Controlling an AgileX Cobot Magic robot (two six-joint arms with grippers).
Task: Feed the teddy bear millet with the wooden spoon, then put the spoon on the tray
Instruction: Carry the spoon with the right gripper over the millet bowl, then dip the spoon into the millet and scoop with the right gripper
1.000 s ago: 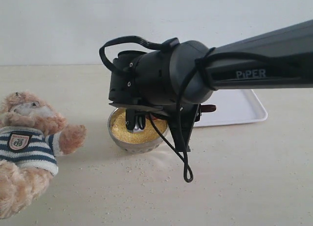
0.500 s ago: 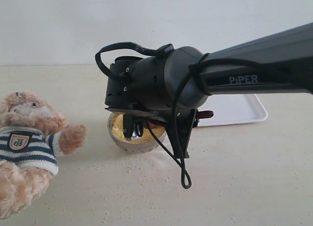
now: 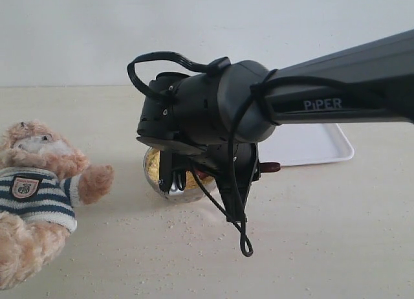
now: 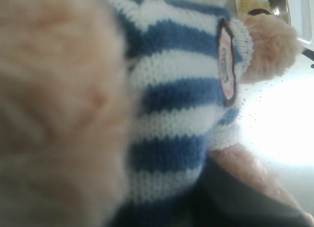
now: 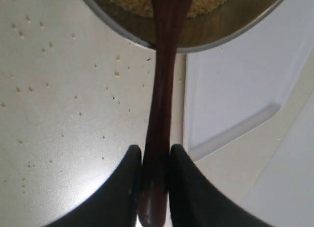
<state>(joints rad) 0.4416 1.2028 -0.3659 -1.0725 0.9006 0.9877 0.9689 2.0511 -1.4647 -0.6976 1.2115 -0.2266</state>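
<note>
Two fingers [image 5: 122, 187] of my right claw [image 5: 155, 156] clamped on the spoon [image 5: 164, 65] handle, its head over the millet [image 5: 211, 1], arm [image 3: 259, 105] hiding most of the bowl [image 3: 151, 179] mid-frame, bear [image 3: 39, 182] lower left, tray [image 3: 323, 147] right, left claw unseen.

The pale beige table [image 3: 336, 234] carries a teddy bear [image 3: 35, 189] at nine o'clock, by the edge of the exterior view. A steel bowl [image 3: 178, 195] stands near the middle. A flat white tray [image 3: 310, 147] lies at two o'clock from the bowl, just beside it. Loose millet [image 3: 194, 229] is scattered on the bare top from five to seven o'clock of the bowl.
</note>
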